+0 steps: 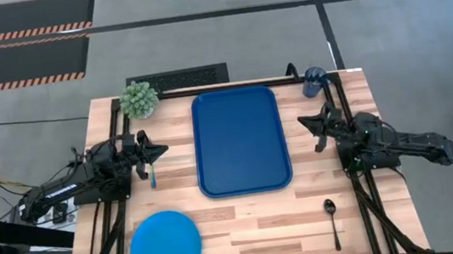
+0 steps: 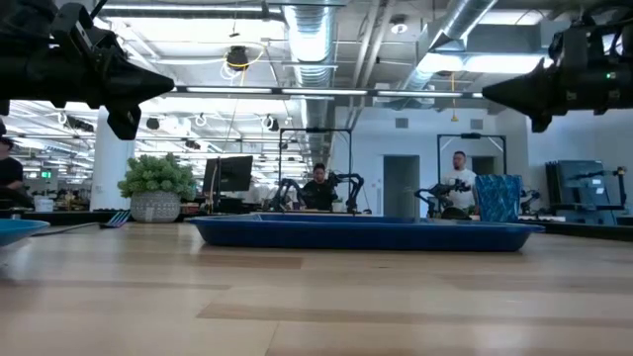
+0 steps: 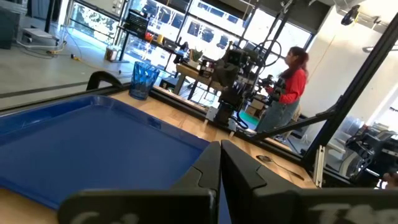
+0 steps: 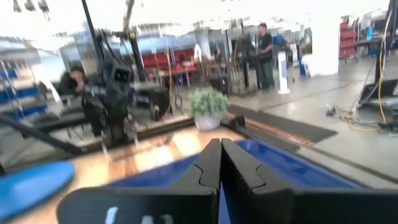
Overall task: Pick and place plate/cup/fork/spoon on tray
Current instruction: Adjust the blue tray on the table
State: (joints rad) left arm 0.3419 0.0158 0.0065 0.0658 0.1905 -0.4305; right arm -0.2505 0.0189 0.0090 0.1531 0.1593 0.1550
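The dark-blue tray (image 1: 240, 141) lies flat in the middle of the table. The light-blue plate (image 1: 165, 248) rests near the front left. The pale teal fork (image 1: 153, 178) lies left of the tray, just below my left gripper's tip. The dark spoon (image 1: 333, 222) lies at the front right. The dark-blue cup (image 1: 314, 81) stands upright at the far right corner. My left gripper (image 1: 163, 150) hovers shut left of the tray, pointing level at it. My right gripper (image 1: 301, 119) hovers shut right of the tray. Both hold nothing.
A green potted plant (image 1: 139, 98) stands at the far left corner of the table. Black frame rails (image 1: 364, 205) run along both table sides under the arms. People stand in the room beyond the table (image 3: 289, 93).
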